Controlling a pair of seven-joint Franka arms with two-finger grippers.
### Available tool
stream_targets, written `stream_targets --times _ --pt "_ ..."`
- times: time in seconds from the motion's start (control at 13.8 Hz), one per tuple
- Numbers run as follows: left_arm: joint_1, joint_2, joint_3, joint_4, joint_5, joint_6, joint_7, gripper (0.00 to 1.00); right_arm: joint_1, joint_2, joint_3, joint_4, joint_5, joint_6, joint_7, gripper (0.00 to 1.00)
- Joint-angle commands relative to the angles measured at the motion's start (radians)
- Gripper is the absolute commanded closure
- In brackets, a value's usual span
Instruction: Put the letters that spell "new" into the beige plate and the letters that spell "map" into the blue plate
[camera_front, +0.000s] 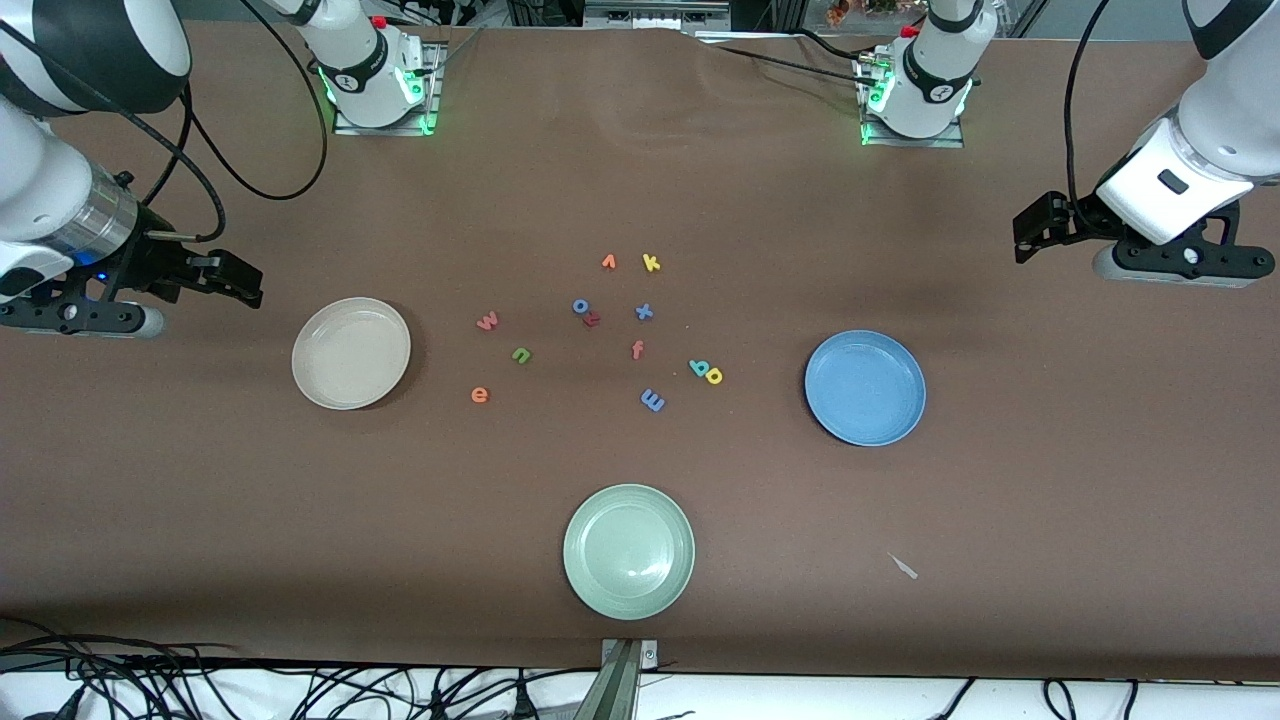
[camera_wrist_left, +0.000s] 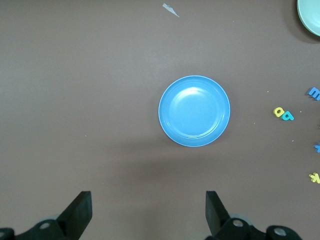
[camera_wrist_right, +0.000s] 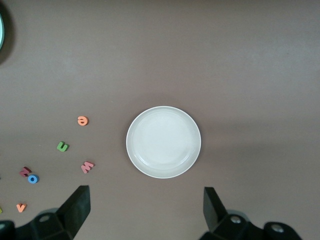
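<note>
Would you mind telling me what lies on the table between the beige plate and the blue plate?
In the front view, loose foam letters lie scattered between the beige plate and the blue plate, among them the pink w, green n, orange e and blue m.

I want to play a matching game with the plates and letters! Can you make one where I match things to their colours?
Things:
1. letter e
2. letter n
3. letter m
4. plate nearest the front camera

Colours:
A. pale green
B. blue
C. orange
D. bright green

Pairs: 1-C, 2-D, 3-B, 4-A
</note>
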Motion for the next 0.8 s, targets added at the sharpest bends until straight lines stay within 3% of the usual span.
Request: stream_targets --times 0.0,0.73 --pt "-0.004 0.014 0.0 0.035 -0.03 -0.026 -0.001 0.0 -0.005 -0.009 0.006 -0.01 0.012 -0.003 0.007 0.0" --pt "0.001 0.007 -0.026 0.044 -0.032 -0.077 -0.008 0.0 -0.005 -0.009 0.006 -0.01 0.012 -0.002 0.007 0.0"
